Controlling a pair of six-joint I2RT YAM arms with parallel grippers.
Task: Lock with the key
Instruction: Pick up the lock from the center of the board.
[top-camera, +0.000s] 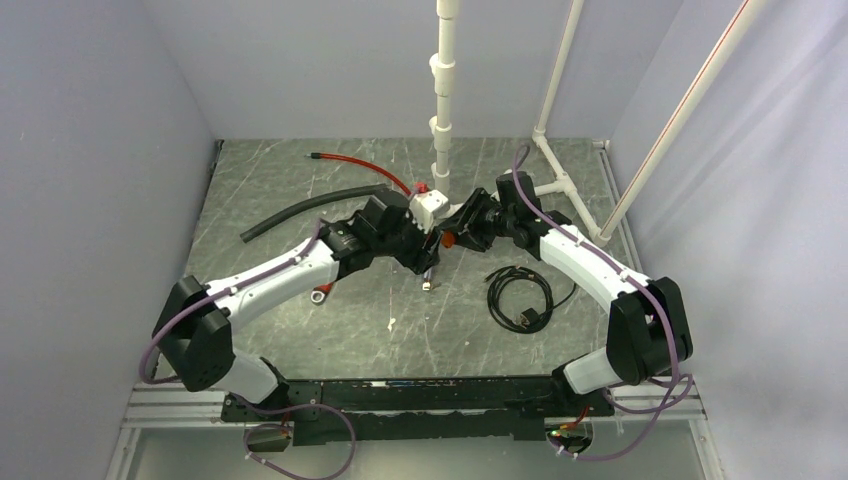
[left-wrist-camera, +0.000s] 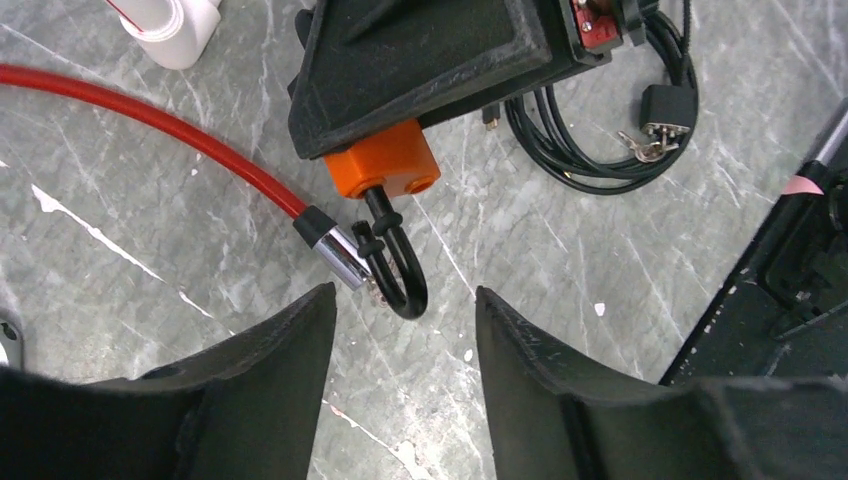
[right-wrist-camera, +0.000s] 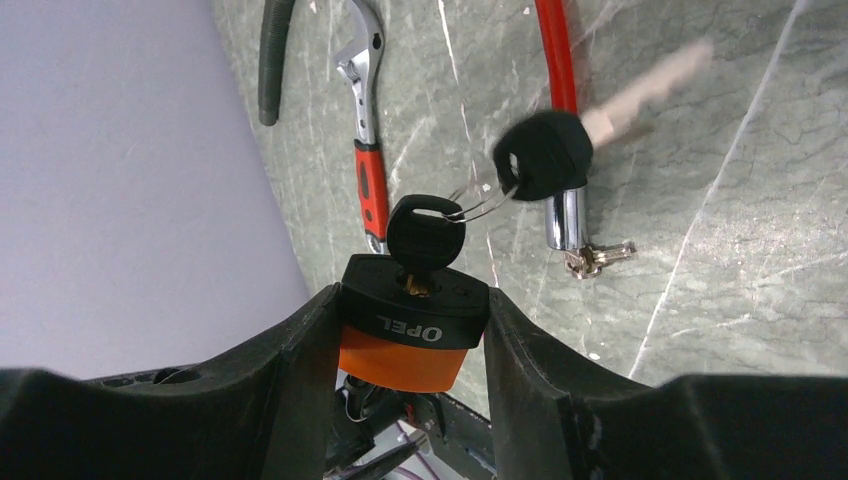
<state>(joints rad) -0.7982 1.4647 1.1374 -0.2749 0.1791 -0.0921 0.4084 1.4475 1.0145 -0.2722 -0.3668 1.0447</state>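
Right gripper (right-wrist-camera: 408, 305) clamped on the orange padlock (right-wrist-camera: 400, 362) over the middle of the table (top-camera: 330, 335), key (right-wrist-camera: 425, 235) seated in its keyhole, spare key (right-wrist-camera: 545, 155) dangling from the ring (right-wrist-camera: 482, 200), left gripper (left-wrist-camera: 405, 305) just left, jaws apart, empty, facing the shackle (left-wrist-camera: 402, 275).

Left arm (top-camera: 270, 280), right arm (top-camera: 585, 260) reach inward; left tool (left-wrist-camera: 405, 300) jaws apart, right tool (right-wrist-camera: 412, 300) clamped.

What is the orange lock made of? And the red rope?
The lock looks like smooth orange plastic with a matte black cap, maybe over metal. Its black hoop seems rubber-coated. The red rope is likely a glossy plastic-sheathed cable with a shiny metal tip.
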